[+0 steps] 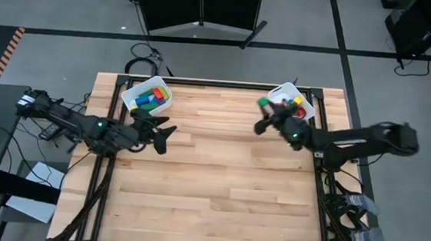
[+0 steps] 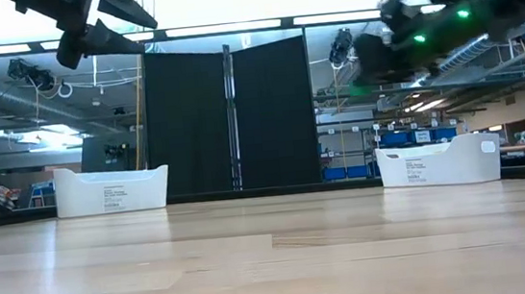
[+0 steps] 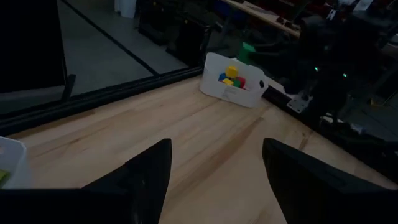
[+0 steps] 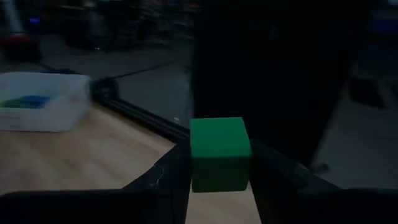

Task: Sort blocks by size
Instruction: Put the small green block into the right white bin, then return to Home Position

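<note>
A wide wooden table [image 1: 211, 182] fills the scene, its whole middle bare, with two dark robot arms reaching in from either side toward its far edge. Two white bins sit at that far edge, well apart: the left bin [image 1: 147, 97] holds longer blocks [image 1: 152, 98] in blue, green, yellow and red, and the right bin [image 1: 292, 102] holds small cubes [image 1: 300, 104] in red and yellow. The left gripper [image 1: 166, 134] hangs in the air just near of the left bin, its fingers spread wide with nothing between them. The right gripper [image 4: 219, 163] hovers raised above the table at the left rim of the right bin, its fingers narrowed onto a small green cube [image 4: 218, 153], clamped squarely by two opposite faces. The cube has no long axis, being equal on all sides, so it appears to belong with the small cubes. The relation that matters is that the held cube lies just left of the right bin's opening, so a short move to the right, then letting go, would likely drop it inside; the right arm is far nearer to that bin than the left arm. From table height the held cube shows only as a green blur under the arm, and the bin walls hide their contents. The overhead picture cannot show how many blocks lie in each bin.
</note>
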`<state>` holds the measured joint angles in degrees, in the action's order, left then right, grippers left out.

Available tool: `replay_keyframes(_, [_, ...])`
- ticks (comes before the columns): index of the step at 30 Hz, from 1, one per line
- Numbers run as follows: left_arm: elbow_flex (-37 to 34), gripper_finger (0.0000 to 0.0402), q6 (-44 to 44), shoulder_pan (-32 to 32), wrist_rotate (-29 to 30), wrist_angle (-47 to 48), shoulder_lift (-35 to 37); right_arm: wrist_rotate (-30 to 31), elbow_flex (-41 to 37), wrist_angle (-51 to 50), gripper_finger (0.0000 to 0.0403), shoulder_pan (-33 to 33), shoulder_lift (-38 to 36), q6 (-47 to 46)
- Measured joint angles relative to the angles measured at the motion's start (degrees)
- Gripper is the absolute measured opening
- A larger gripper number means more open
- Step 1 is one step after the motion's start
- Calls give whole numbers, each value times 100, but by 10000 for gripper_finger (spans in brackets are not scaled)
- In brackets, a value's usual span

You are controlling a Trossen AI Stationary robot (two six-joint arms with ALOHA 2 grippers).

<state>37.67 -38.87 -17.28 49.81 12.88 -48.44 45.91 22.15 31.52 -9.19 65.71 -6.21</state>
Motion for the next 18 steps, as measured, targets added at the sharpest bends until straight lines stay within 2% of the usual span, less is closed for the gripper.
replay_keyframes(4, [0, 258, -16, 0, -6, -294, -313, 20, -286, -821, 140, -730, -744, -391])
replay_keyframes(10, [0, 258, -33, -54, 104, -751, -556, 20, -288, -1310, 143, -1687, -871, -418])
replay_keyframes(15, [0, 258, -35, -284, 360, -860, -560, -388, -288, -1412, 194, -2186, -739, -470])
replay_keyframes(18, [0, 258, -35, -498, 658, -897, -560, -779, -288, -1467, 211, -2342, -728, -614])
